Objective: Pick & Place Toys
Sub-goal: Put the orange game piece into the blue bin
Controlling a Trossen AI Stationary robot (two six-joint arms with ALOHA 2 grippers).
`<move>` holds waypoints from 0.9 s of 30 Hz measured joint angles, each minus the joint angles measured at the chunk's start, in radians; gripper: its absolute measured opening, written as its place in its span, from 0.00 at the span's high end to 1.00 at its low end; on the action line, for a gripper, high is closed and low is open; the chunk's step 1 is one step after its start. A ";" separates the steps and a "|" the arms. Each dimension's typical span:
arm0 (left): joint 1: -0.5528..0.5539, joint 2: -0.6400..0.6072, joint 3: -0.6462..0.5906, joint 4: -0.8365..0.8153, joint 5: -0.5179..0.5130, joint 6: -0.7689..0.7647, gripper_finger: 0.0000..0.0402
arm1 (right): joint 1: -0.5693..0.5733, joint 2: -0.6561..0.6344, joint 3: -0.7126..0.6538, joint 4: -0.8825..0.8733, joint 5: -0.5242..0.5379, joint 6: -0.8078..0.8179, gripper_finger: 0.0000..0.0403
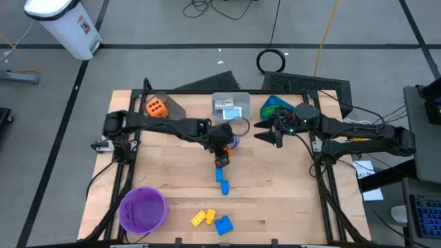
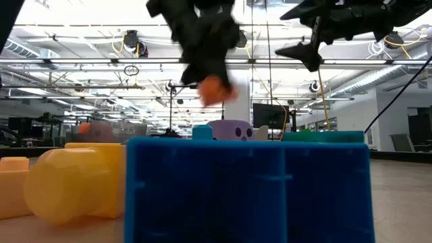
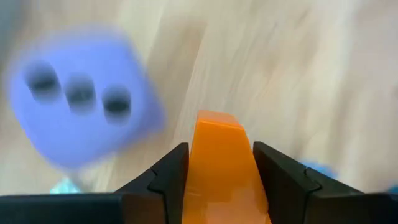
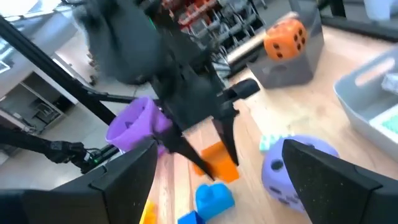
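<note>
While raised above the worktop [image 1: 275, 200], the left tool [image 3: 219, 163] grips an orange brick [image 3: 221, 165] — purple die [image 3: 74, 102] just beside. Right tool [image 1: 270, 132] hangs open.

blurred: purple die [image 3: 78, 106] | cut off: orange brick [image 3: 221, 168] lower end

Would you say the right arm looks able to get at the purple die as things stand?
Probably not yet: the left gripper, holding an orange brick, hangs right beside the purple die, crowding it. The right gripper is open.

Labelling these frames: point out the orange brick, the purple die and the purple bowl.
orange brick [image 3: 219, 163], left wrist view, its upper face.
purple die [image 3: 78, 107], left wrist view, three-dot face.
purple bowl [image 1: 142, 209], high view, inner floor.
</note>
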 joint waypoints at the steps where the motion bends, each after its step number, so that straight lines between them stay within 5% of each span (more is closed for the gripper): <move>1: 0.002 -0.028 0.002 0.040 0.000 -0.009 0.58 | 0.000 0.000 0.000 0.020 -0.008 -0.007 0.17; 13: 0.051 -0.259 0.005 0.584 -0.050 -0.036 0.58 | 0.000 0.004 0.000 0.410 -0.075 0.045 0.17; 27: 0.056 -0.159 0.004 0.900 -0.065 -0.123 0.58 | 0.092 0.063 0.000 0.525 0.008 -0.016 0.17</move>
